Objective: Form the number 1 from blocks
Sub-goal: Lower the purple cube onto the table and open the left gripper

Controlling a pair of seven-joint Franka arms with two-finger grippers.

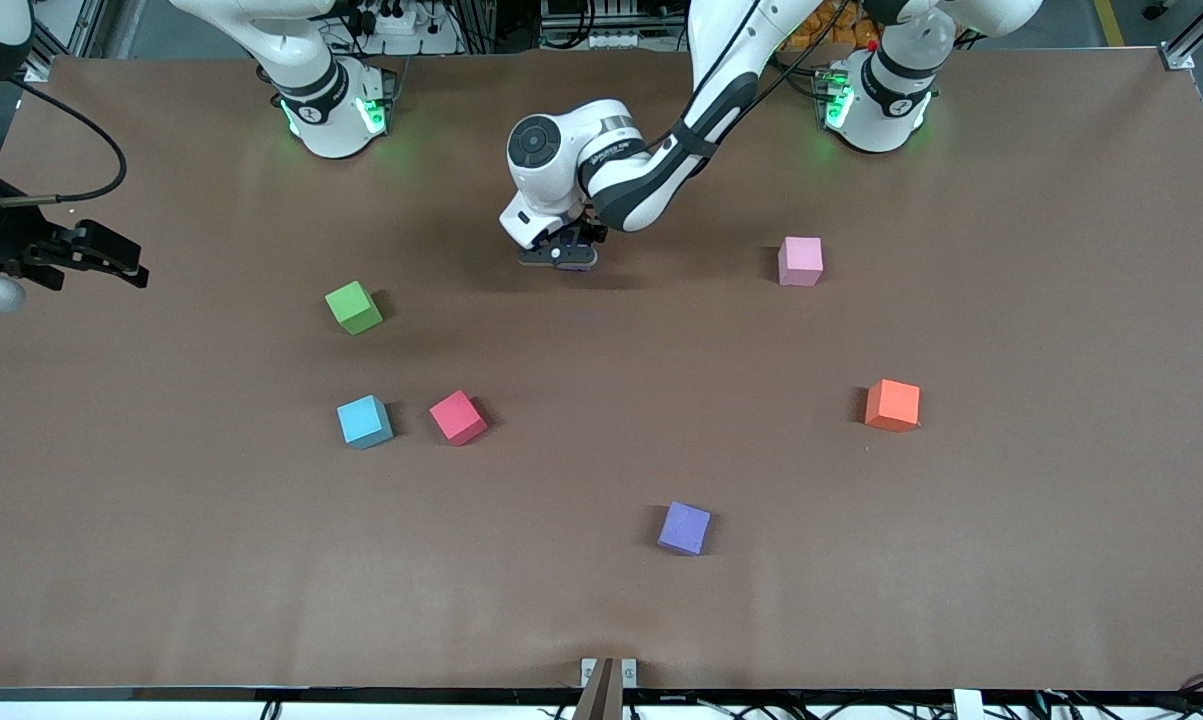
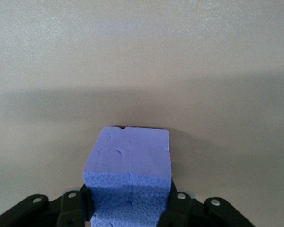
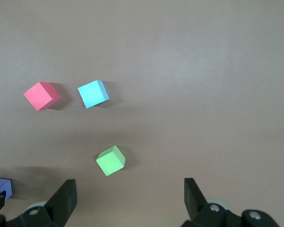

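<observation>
Nearest us sits the purple block (image 1: 684, 528); farther back we see orange (image 1: 892, 405), red (image 1: 458, 417) and light blue (image 1: 364, 421), then green (image 1: 354, 307) and pink (image 1: 800, 261). The left gripper (image 1: 559, 256) pinches a bluish-purple block (image 2: 128, 163), seemingly resting on the table (image 1: 601, 620). The right gripper (image 3: 130, 198) waits spread over the green block

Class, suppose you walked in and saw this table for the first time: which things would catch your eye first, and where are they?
First, the left gripper, low over the table's middle near the robots' bases, jaws shut on a blue-purple block. Then the scattered bright cubes: the green block, light blue block and red block toward the right arm's end, the pink block and orange block toward the left arm's end, and the purple block nearest the front camera.
</observation>
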